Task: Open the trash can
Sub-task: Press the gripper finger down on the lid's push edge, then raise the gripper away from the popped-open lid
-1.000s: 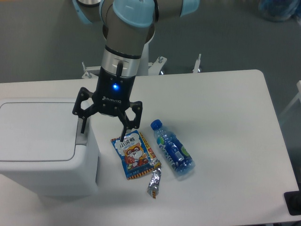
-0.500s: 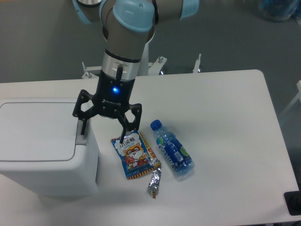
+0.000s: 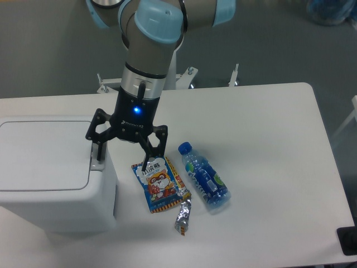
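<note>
The trash can [image 3: 53, 195] is a large white boxy bin at the left of the table, with its flat lid [image 3: 42, 153] down. A grey push tab [image 3: 97, 166] sits at the lid's right edge. My gripper [image 3: 121, 161] hangs open over the bin's right side. Its left finger [image 3: 98, 152] comes down onto the grey tab. Its right finger [image 3: 148, 158] hangs past the bin wall, over the snack packet, and holds nothing.
A colourful snack packet [image 3: 160, 183] lies right of the bin, a crumpled silver wrapper [image 3: 183, 216] below it. A blue water bottle [image 3: 204, 177] lies further right. A dark object [image 3: 347, 240] sits at the table's front right corner.
The gripper has shifted very slightly down, its left finger a little lower on the grey tab. The lid stays down.
</note>
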`<action>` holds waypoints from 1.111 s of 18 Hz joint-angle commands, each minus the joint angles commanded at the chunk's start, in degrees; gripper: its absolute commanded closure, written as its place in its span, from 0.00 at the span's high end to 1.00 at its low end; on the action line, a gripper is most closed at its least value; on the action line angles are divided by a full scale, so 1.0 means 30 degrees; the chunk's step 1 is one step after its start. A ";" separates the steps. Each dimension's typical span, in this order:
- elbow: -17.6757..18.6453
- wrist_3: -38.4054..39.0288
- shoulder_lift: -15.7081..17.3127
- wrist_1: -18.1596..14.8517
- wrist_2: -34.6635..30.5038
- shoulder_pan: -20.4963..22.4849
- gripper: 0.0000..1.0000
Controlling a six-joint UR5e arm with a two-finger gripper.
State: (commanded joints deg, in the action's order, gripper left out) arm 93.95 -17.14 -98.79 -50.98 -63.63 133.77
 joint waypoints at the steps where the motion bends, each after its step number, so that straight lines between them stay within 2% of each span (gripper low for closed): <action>1: 0.0000 0.0029 0.0000 0.0000 0.0000 0.0000 1.00; 5: -0.0145 0.0029 0.0058 0.0058 0.0029 0.0000 1.00; 10: -0.1345 0.0175 0.0410 0.0029 0.0146 0.0058 1.00; 14: -0.1582 0.0000 0.0615 0.0000 -0.0174 0.0321 1.00; 20: -0.1494 -0.1024 0.0499 -0.0029 -0.6112 0.0790 1.00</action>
State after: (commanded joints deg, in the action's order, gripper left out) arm 89.47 -20.21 -97.29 -51.06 -81.97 136.14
